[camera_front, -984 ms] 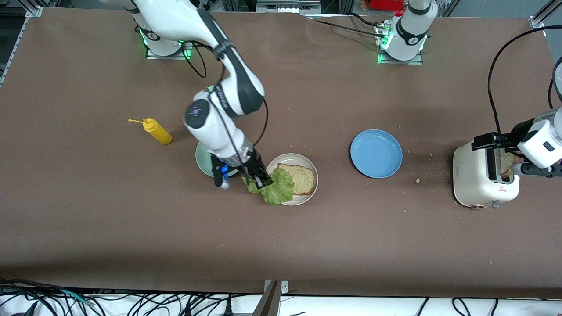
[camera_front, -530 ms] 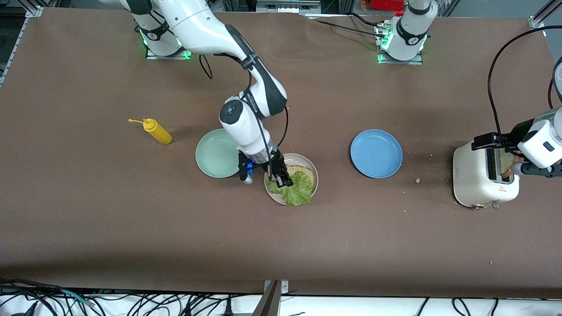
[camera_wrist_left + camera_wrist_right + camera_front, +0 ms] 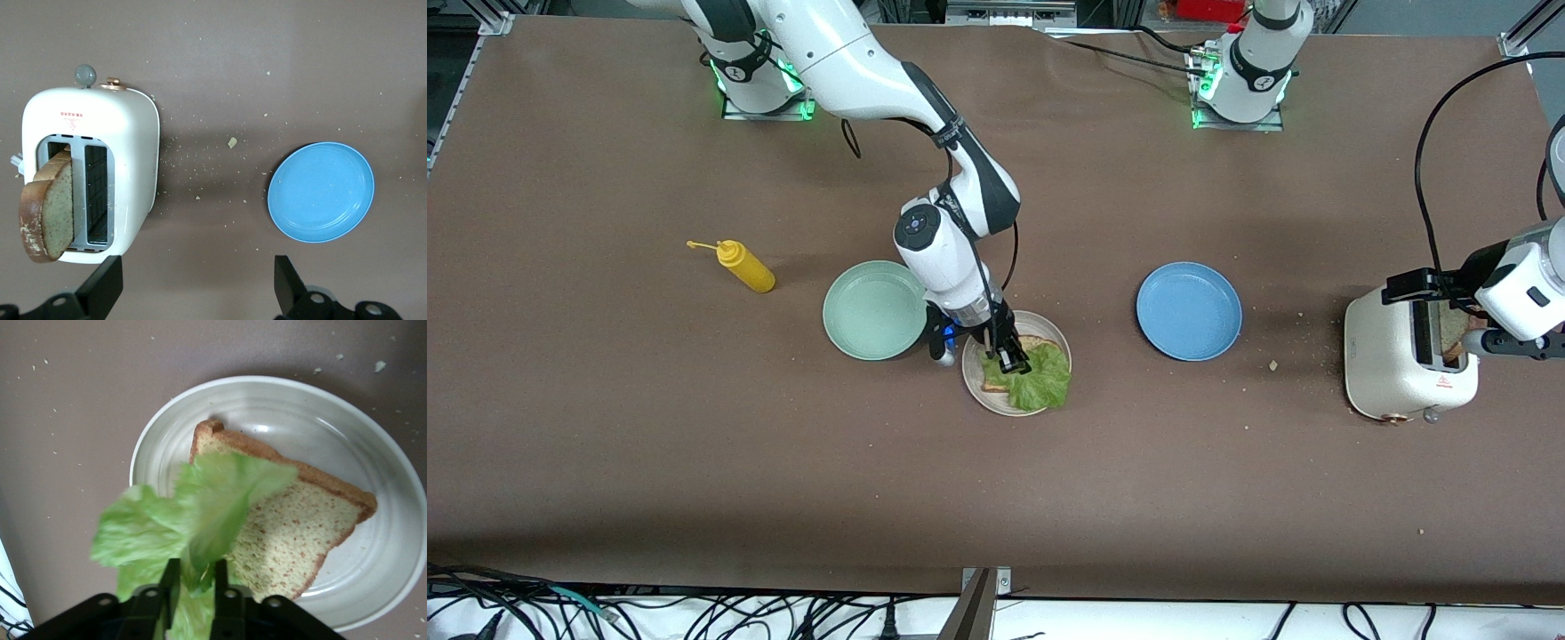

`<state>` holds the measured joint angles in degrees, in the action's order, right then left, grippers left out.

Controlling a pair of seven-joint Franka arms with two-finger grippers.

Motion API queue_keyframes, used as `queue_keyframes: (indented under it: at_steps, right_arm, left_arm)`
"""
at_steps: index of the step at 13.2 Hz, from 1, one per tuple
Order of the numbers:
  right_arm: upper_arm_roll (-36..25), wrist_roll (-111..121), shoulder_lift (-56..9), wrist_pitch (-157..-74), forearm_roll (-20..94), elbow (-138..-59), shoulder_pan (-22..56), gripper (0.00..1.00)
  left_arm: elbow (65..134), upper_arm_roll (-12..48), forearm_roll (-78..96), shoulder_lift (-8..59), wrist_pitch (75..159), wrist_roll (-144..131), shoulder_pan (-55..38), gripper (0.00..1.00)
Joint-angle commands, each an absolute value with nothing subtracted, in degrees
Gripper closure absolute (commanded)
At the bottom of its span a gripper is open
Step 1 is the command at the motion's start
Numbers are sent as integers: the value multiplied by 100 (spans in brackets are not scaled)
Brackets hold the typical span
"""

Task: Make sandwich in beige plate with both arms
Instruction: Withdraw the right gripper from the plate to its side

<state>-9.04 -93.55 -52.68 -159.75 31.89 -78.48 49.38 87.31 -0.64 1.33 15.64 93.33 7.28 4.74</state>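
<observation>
The beige plate (image 3: 984,394) lies mid-table with one brown bread slice (image 3: 996,384) on it. My right gripper (image 3: 1014,360) is opening and letting go of a frilly green lettuce leaf (image 3: 1045,382) just over the bread. In the right wrist view the lettuce (image 3: 193,513) is coming free between the parted fingers, onto the bread slice (image 3: 293,533) in the plate (image 3: 267,407). A second bread slice (image 3: 47,213) stands in the white toaster (image 3: 127,147). My left gripper (image 3: 197,287) is open and hovers over the table beside the toaster; it shows at the edge of the front view (image 3: 1516,342).
A mint green plate (image 3: 871,311) lies next to the beige plate, toward the right arm's end. A yellow squeeze bottle (image 3: 743,265) lies past it. A blue plate (image 3: 1189,311) sits between the beige plate and the toaster (image 3: 1405,360). Crumbs dot the table.
My right gripper has carried the lettuce from the beige plate's rim, by the mint green plate, to over the bread slice. The left arm has not moved.
</observation>
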Motion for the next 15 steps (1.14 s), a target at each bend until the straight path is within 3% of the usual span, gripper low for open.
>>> queue_keyframes:
  at_steps: [1,5,9,15]
  right_arm:
    - [-853,-9448,-5274,-15970,3173,-7682,4904,1]
    - [-949,-9396,-4687,-14849,3120,-7690,4668,1]
    - [-967,-8871,-3641,-12592,2584,-7682,3861,1]
    - [-967,-5640,-2331,-9364,2165,-7682,2428,1]
  left_arm:
    - [8807,-9,-53,1450,9281,668,501,0]
    - [8807,-9,-53,1450,9281,668,501,0]
    - [8807,-9,-53,1450,9281,659,501,0]
    - [8807,-9,-44,1441,9272,650,501,0]
